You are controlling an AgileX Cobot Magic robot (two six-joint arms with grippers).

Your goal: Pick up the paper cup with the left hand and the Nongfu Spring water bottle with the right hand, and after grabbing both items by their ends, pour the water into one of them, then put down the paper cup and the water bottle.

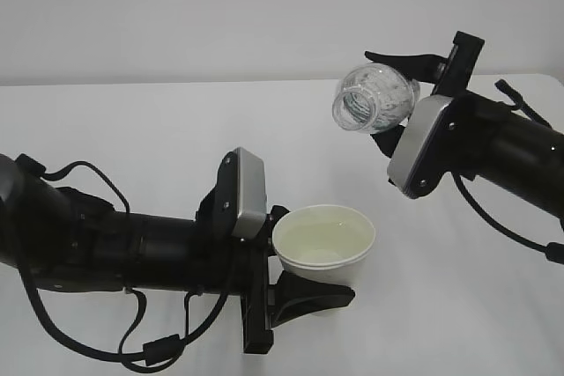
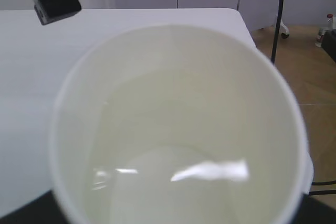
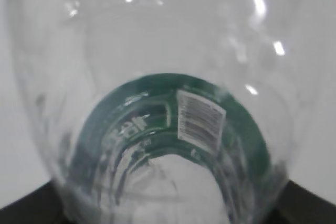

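Two steps look done: both things are lifted and the pour seems made. The cup (image 1: 323, 246) holds water (image 2: 173, 150), and is grasped low down by the left pincer (image 1: 304, 292), just above the tabletop (image 1: 132, 121). Up and to the right of the cup, the bottle (image 1: 374, 99) lies tilted, mouth toward the camera, apparently empty, clamped by the right pincer (image 1: 410, 72). Left to do: set both down.
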